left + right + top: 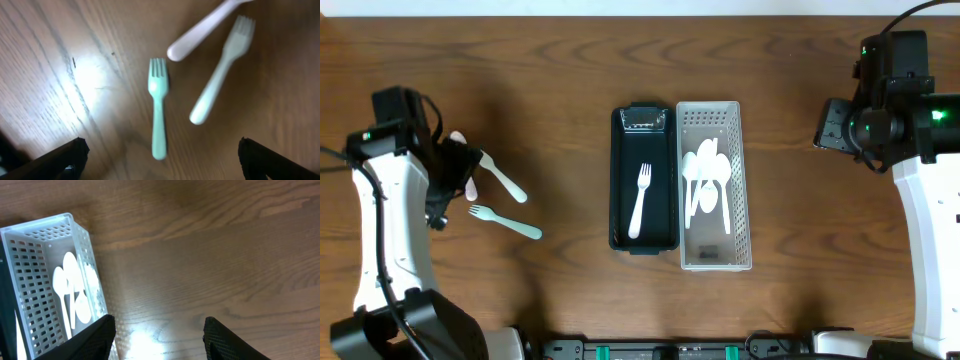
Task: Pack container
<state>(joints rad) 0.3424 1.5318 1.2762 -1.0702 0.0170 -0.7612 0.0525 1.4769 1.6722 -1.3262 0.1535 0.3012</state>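
Overhead shows you the black container (660, 215) in the middle of the wooden surface (560, 70), long side running away from you, with one white fork (640, 200) lying lengthwise inside it, tines toward the far end. Touching its right wall stands a white perforated basket (748, 190) holding a heap of white spoons (706, 180). Well to the left, two more forks lie on the bare wood near each other: a pale fork (503, 178) farther back and a mint fork (506, 222) nearer you, both slanted. Your left claw (468, 178) sits just beside their tine ends; from this height you cannot tell how far it is spread. Your right claw (825, 125) hangs off to the right, well apart from the basket.

Left wrist view gives you the answer: the two dark fingers (62, 159) stand wide apart at the bottom corners, nothing between them but wood and the handle end of the mint fork. That fork lies upright in the frame, the pale one tilts to its right, and a pinkish-white spoon handle (200, 30) slants across the top; this view is slightly blurred.

Right wrist view shows your right claw spread as well, its mesh-textured fingers (92, 340) over bare wood. The basket sits at the left edge with the spoons inside.
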